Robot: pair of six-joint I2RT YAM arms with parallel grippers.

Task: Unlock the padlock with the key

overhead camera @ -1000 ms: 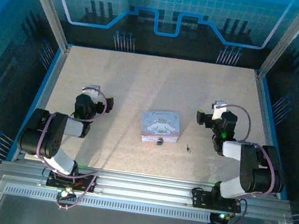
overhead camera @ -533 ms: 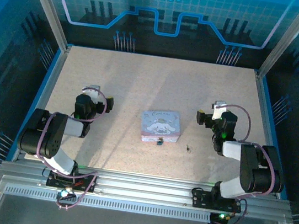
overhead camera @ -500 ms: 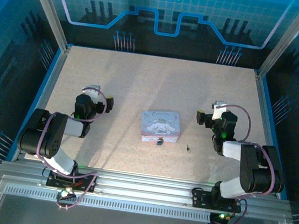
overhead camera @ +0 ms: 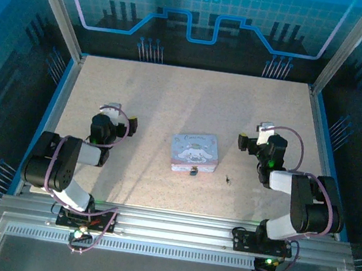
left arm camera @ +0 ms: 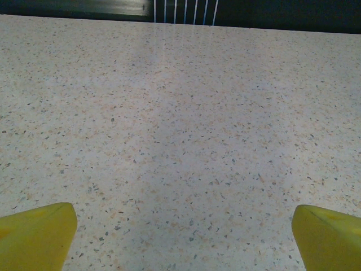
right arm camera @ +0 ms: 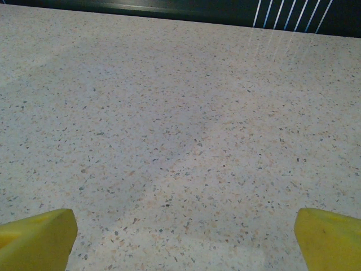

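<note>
Top view, task things: the padlock (overhead camera: 193, 172) sits against the near side of the tin box (overhead camera: 195, 150). The key (overhead camera: 228, 180) lies on the tabletop (overhead camera: 172, 100) near its right, apart from it.
Top view, arms: the left pincer (overhead camera: 130, 126) and right pincer (overhead camera: 241, 143) are well away from both.
Left wrist: yellow fingers (left arm camera: 34, 234) spread wide, holding nothing.
Right wrist: fingers (right arm camera: 330, 237) spread wide, also empty.
Change: nothing has moved in the last second.
Meaning: the task looks unstarted, and fetching the key likely comes first.
</note>
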